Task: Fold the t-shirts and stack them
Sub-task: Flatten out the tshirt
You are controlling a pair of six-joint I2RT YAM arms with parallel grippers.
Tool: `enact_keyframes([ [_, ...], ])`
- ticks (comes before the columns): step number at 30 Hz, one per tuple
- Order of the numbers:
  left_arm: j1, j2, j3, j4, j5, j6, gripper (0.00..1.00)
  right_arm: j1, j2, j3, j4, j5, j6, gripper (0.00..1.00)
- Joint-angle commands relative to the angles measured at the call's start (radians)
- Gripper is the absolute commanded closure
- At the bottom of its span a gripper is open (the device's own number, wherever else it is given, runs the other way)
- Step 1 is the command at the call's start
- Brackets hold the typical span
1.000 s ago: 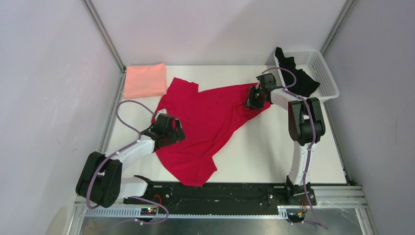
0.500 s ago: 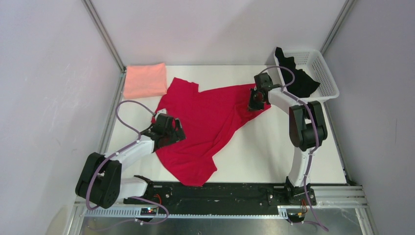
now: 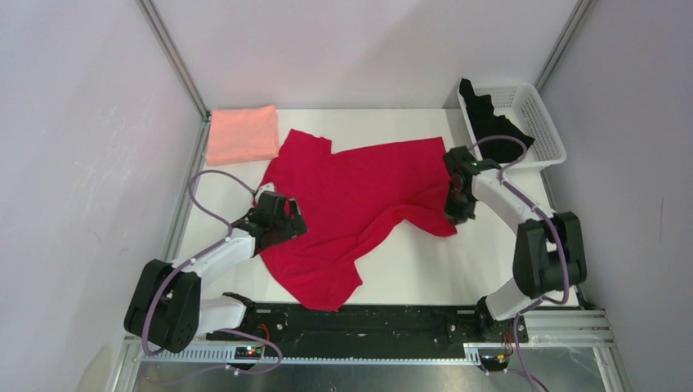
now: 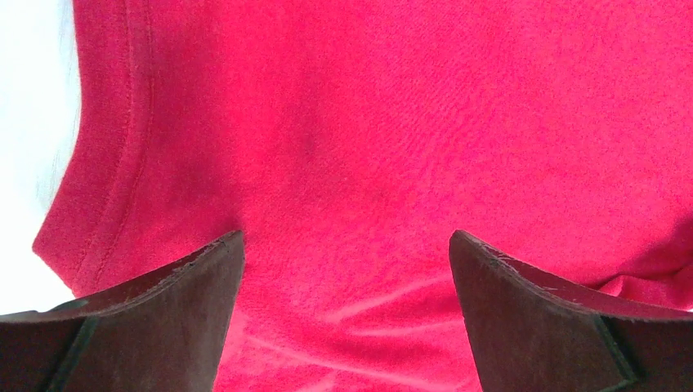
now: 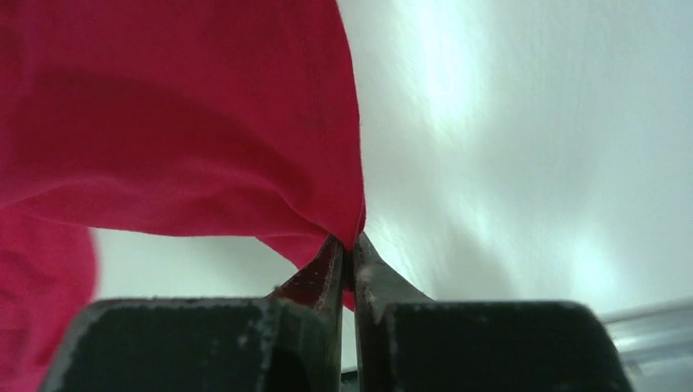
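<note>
A bright red t-shirt (image 3: 351, 204) lies spread and rumpled across the middle of the white table (image 3: 458, 261). My left gripper (image 3: 282, 224) hovers open low over its left side; in the left wrist view, red cloth (image 4: 392, 122) fills the wide gap of that gripper (image 4: 346, 237), with a hemmed edge at the left. My right gripper (image 3: 453, 208) is shut on the shirt's right corner, and the right wrist view shows the cloth (image 5: 180, 122) pinched at the gripper's tips (image 5: 351, 241). A salmon-pink t-shirt (image 3: 242, 133) lies folded at the back left. A black t-shirt (image 3: 490, 122) is crumpled in the basket.
A white mesh basket (image 3: 549, 131) stands at the back right corner. Grey walls and metal frame posts close in the table on the left, right and back. The black rail with the arm bases runs along the near edge.
My right gripper shut on the red shirt's right corner and drew it toward the near right, stretching that side out. The left arm barely moved.
</note>
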Motion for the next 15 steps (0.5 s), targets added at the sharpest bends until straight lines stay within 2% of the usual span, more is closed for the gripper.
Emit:
enact_keyframes([
  [1,0.018,-0.060,-0.022,-0.007,0.039,-0.002,0.00,-0.050,-0.159,-0.124,-0.205,0.129,0.104,0.90],
  [3,0.019,-0.083,-0.033,-0.023,0.066,-0.006,0.00,-0.066,-0.217,-0.183,-0.263,0.163,0.152,0.88],
  [6,0.018,-0.099,-0.027,-0.057,0.061,0.011,0.00,-0.075,-0.266,-0.238,-0.343,0.218,0.211,0.70],
  [9,0.020,-0.113,-0.006,-0.092,0.019,0.023,0.00,-0.078,-0.296,-0.268,-0.440,0.316,0.316,0.67],
  [12,0.020,-0.115,0.025,-0.101,0.012,0.042,0.00,-0.089,-0.337,-0.249,-0.464,0.383,0.357,0.63],
  [14,0.020,-0.114,0.046,-0.103,0.008,0.053,0.00,-0.088,-0.352,-0.228,-0.439,0.397,0.349,0.36],
  [15,0.020,-0.114,0.054,-0.105,0.004,0.056,0.00,-0.079,-0.357,-0.218,-0.393,0.407,0.329,0.18],
])
